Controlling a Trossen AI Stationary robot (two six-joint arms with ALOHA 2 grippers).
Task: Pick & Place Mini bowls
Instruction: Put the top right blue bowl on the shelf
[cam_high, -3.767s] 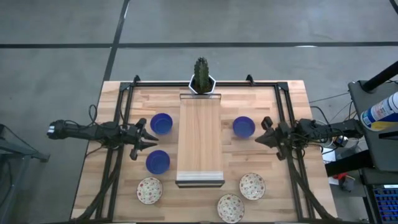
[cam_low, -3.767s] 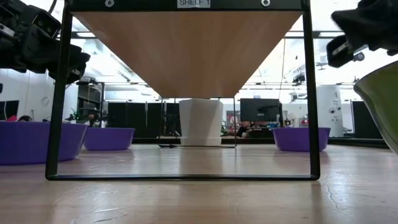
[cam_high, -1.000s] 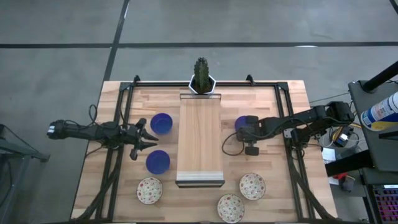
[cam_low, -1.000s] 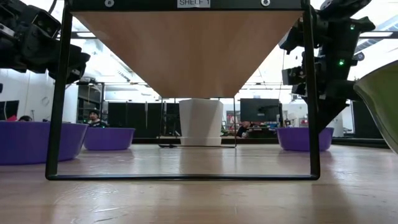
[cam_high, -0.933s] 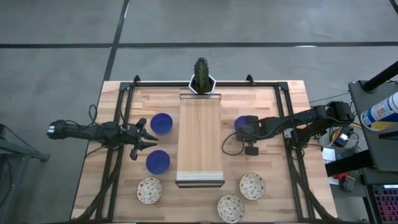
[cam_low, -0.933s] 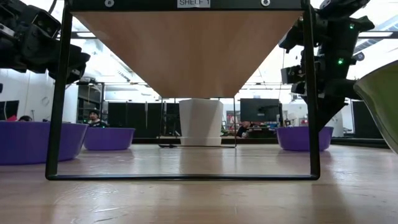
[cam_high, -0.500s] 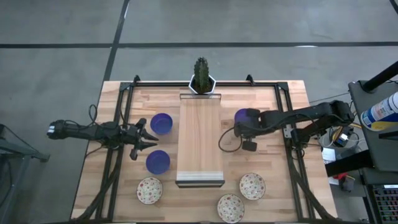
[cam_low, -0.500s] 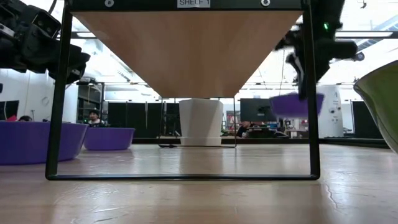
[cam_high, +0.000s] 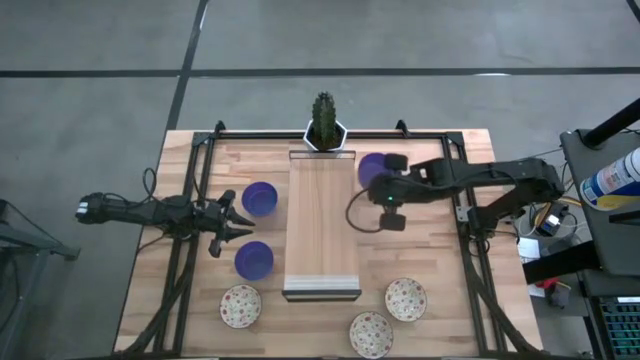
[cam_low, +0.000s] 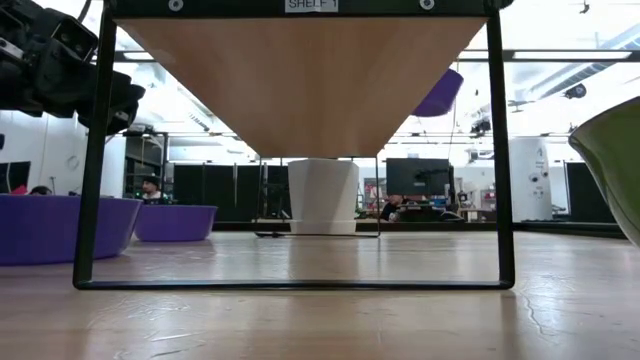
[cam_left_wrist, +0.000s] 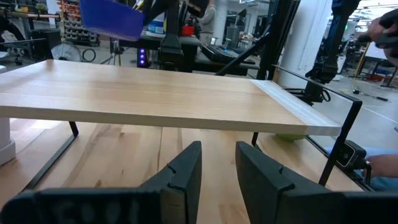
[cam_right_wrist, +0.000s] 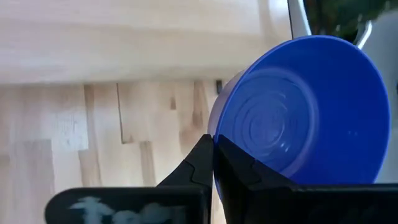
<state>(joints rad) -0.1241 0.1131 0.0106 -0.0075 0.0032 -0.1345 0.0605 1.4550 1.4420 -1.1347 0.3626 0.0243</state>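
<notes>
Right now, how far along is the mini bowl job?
Nothing looks placed yet: the wooden shelf top is bare. In hand: the right pincer is shut on one blue bowl, lifted clear of the table and tilted beside the shelf's far end. Left: two blue bowls near the waiting left pincer, and three speckled bowls on the table's near side.

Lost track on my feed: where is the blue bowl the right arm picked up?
In the high view the blue bowl is pinched in the right gripper, lifted beside the right edge of the wooden shelf, near the cactus pot.
</notes>
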